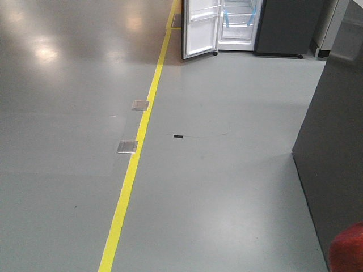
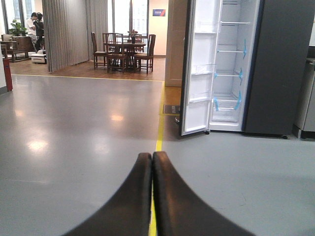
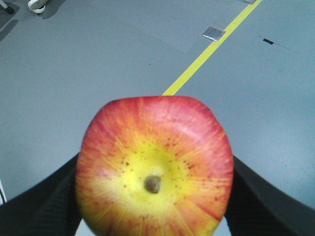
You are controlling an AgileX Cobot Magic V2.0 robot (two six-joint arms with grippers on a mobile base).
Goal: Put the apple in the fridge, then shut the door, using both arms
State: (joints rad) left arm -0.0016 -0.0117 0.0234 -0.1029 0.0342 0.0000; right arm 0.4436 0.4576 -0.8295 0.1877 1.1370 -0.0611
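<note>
Right gripper holding the apple, left gripper closed on nothing, fridge open across the floor.

The right gripper [image 3: 153, 214] clamps the apple [image 3: 155, 167] between its two black fingers [image 3: 42, 209], one on each side, with the dimpled, stemmed end of the fruit facing the wrist camera. This arm is angled down over the grey floor [image 3: 74, 73] and the yellow line [image 3: 206, 54]. The left gripper [image 2: 151, 160] points level and forward, low over the same line, its fingers pressed together and holding nothing. Well ahead stands the fridge [image 2: 278, 69], its door [image 2: 199, 69] swung wide to the left and its white shelves showing blue tape strips [image 2: 215, 104]. A small blue sign [image 2: 158, 12] on the far wall is too small to read.
</note>
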